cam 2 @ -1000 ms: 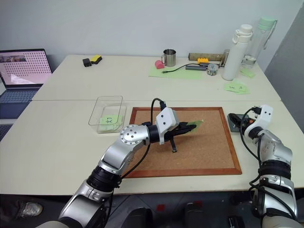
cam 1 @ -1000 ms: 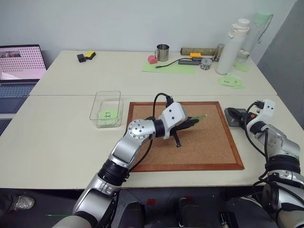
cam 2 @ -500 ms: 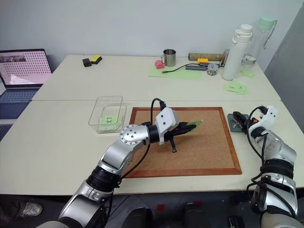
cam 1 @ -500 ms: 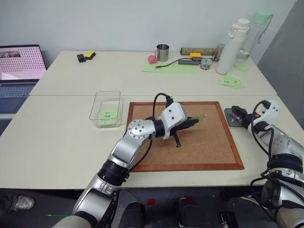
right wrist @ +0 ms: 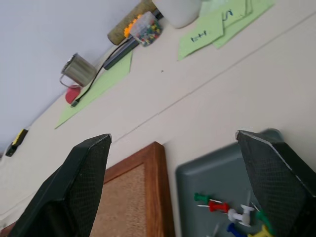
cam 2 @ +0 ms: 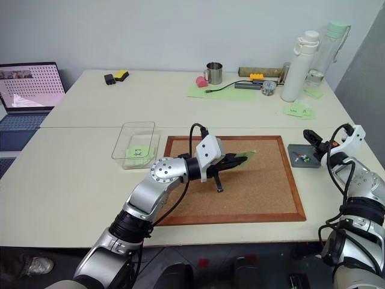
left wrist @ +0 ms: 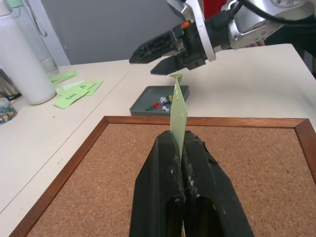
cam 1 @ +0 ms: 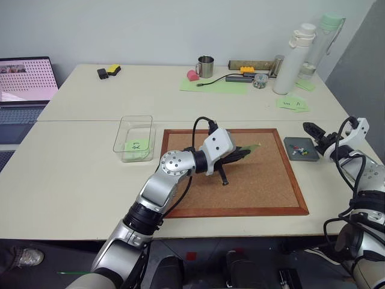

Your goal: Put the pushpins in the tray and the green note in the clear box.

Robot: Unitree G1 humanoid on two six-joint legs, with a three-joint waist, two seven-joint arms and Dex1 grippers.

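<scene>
**Note pinched, pins lying in the tray**

The green note [left wrist: 178, 111] is standing edge-up, clenched at one end in the left tool [cam 1: 242, 155] over the corkboard [cam 1: 258, 192] — flimsy paper, likely to flop, best held near an edge. The pushpins [right wrist: 232, 215] are lying in the tray [cam 1: 301, 149] on the bench [cam 1: 72, 174]. The clear box [cam 1: 135, 138] is sitting beside the board, already containing one note. The right tool [cam 1: 319, 136] is hovering above the tray, fingers spread, gripping nothing.

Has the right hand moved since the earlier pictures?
Yes. The right hand was low over the tray before; now it is lifted, open, toward the tray's right edge, leaving the pushpins uncovered.
</scene>
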